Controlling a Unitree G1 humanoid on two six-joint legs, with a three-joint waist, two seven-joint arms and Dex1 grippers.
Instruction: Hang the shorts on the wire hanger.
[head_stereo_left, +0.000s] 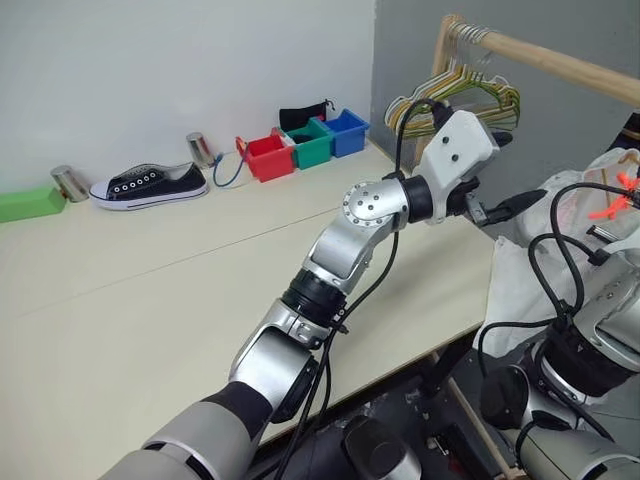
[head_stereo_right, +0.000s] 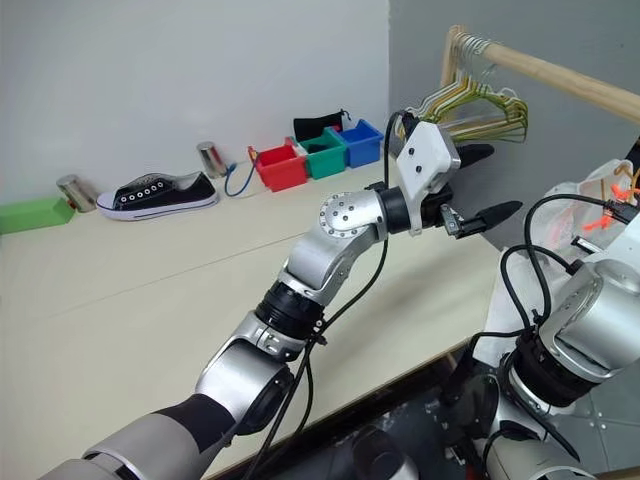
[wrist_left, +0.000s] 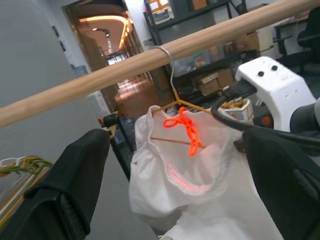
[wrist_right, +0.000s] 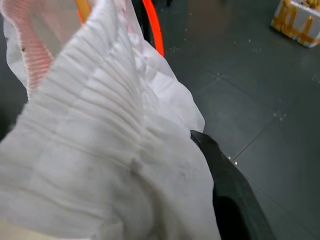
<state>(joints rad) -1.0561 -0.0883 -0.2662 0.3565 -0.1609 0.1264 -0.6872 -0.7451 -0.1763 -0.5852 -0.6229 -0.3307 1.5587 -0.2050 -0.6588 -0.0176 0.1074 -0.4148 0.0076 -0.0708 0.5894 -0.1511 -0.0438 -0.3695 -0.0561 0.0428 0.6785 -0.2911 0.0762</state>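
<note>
Hanging right of the table (head_stereo_left: 200, 290): shorts (wrist_left: 210, 200) draping over wire hanger (wrist_left: 172, 92), waistband running left-right. Left gripper (head_stereo_right: 478, 182) fingers spread empty, pointing right at them; right gripper nearer, fingers (wrist_right: 235, 195) touching fabric, grip impossible to tell.

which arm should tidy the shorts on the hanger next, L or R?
Probably right. The left claw is open and empty, pointing at the shorts, which hang on the wire hanger on the wooden rail. The right claw's finger is pressed against the waistband fabric, so it is already at the shorts.

Soft white cloth shorts (wrist_left: 200, 195) (ribbed waistband)
</note>
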